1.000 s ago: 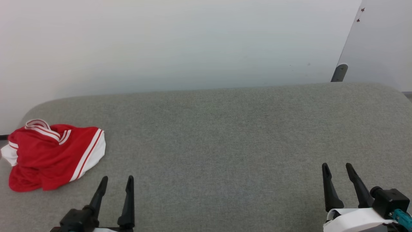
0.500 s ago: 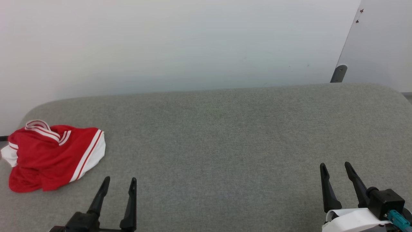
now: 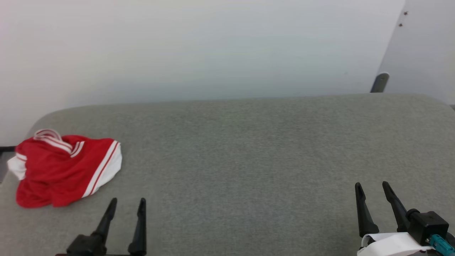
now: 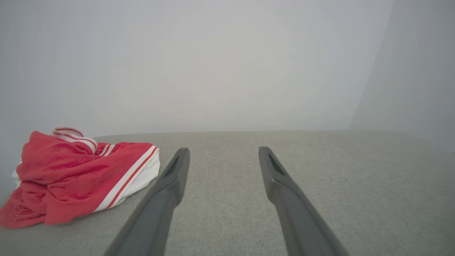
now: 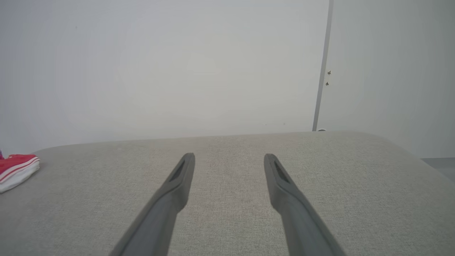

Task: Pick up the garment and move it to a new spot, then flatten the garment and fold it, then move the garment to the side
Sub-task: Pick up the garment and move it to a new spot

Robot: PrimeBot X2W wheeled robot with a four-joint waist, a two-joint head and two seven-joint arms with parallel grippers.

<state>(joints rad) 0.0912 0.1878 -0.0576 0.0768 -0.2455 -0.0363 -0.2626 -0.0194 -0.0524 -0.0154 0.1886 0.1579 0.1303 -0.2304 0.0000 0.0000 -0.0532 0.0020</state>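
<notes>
The garment (image 3: 64, 167) is a crumpled red shirt with white sleeves and red-white striped trim, lying in a heap at the far left of the grey padded table (image 3: 249, 149). In the left wrist view the garment (image 4: 74, 174) lies ahead and to the left of the fingers. Its white sleeve edge, the garment (image 5: 16, 169), shows at the left border of the right wrist view. My left gripper (image 3: 127, 202) is open, just right of and nearer than the heap, touching nothing. My right gripper (image 3: 371, 185) stands open at the lower right, empty, far from the shirt.
A pale wall rises behind the table. A white panel (image 3: 423, 49) with a grey bracket (image 3: 379, 81) stands at the back right. The table's rounded left edge runs close behind the shirt.
The head view has shifted slightly, so the shirt and panel sit a little further right. The left gripper sits slightly lower in the picture. The shirt lies as before.
</notes>
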